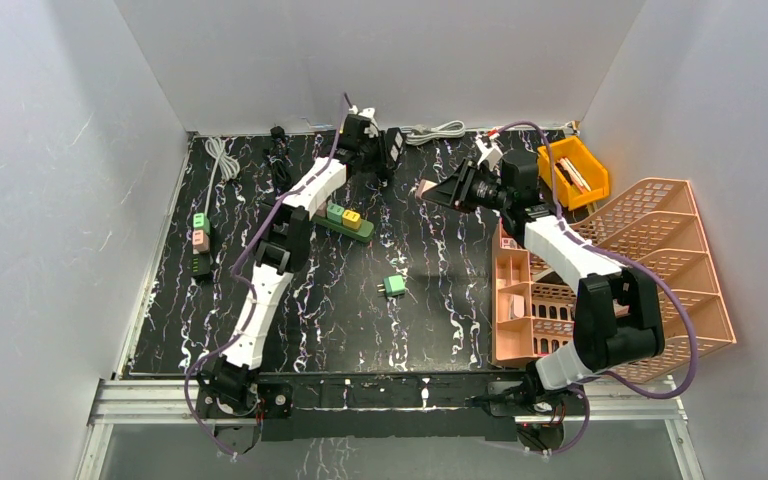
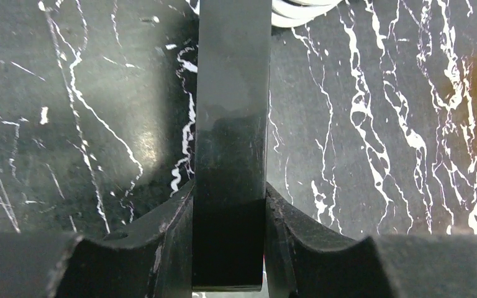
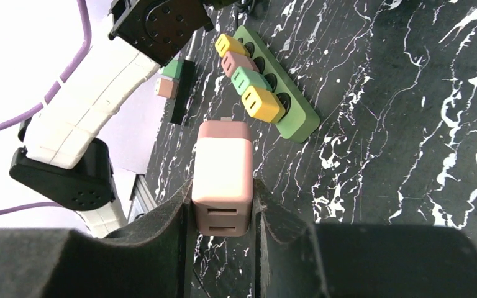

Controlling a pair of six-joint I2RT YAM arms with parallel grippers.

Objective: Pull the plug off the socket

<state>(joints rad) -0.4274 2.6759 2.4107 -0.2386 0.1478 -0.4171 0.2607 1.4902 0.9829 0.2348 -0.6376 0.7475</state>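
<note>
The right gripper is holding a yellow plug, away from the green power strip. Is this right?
No. The plug in the right gripper is pink, not yellow; the right wrist view shows it. It is indeed away from the green power strip.

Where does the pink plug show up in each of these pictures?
Top external: pink plug at the tip of the right claw, upper middle.
Left wrist: not in it; left claw grips a black bar.
Right wrist: bottom centre, pinched in that claw.
Shared landmark: green power strip, in those two views.
</note>
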